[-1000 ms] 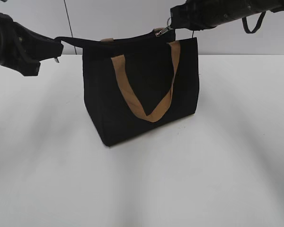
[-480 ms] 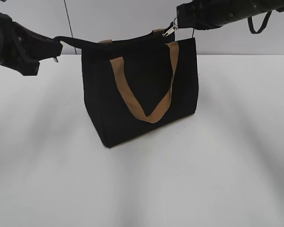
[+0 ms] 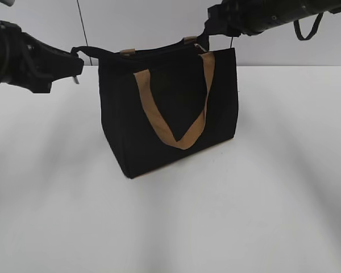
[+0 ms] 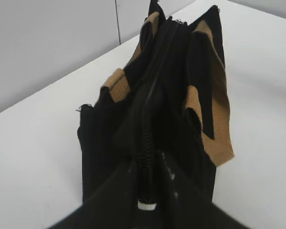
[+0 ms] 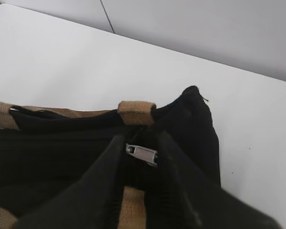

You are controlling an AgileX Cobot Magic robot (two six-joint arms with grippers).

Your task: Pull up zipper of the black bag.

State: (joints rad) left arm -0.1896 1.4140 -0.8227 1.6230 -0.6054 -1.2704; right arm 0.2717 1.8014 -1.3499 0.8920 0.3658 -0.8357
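The black bag stands upright mid-table with its tan handles hanging. Its zipper runs along the top edge and looks closed along what I see. My left gripper is at the bag's top left corner, opening around the zipper's black end tab, whose white tip shows between the jaws. My right gripper hovers just above the top right corner. In the right wrist view its fingers are spread on either side of the silver pull, which lies flat on the bag top.
The white table stretches out in front of the bag and to both sides. A pale wall rises close behind the bag, with a dark vertical seam.
The silver pull, earlier stretched up toward my right gripper, now lies flat on the bag. The right gripper stayed nearly in place. The left gripper moved right, closer to the bag.
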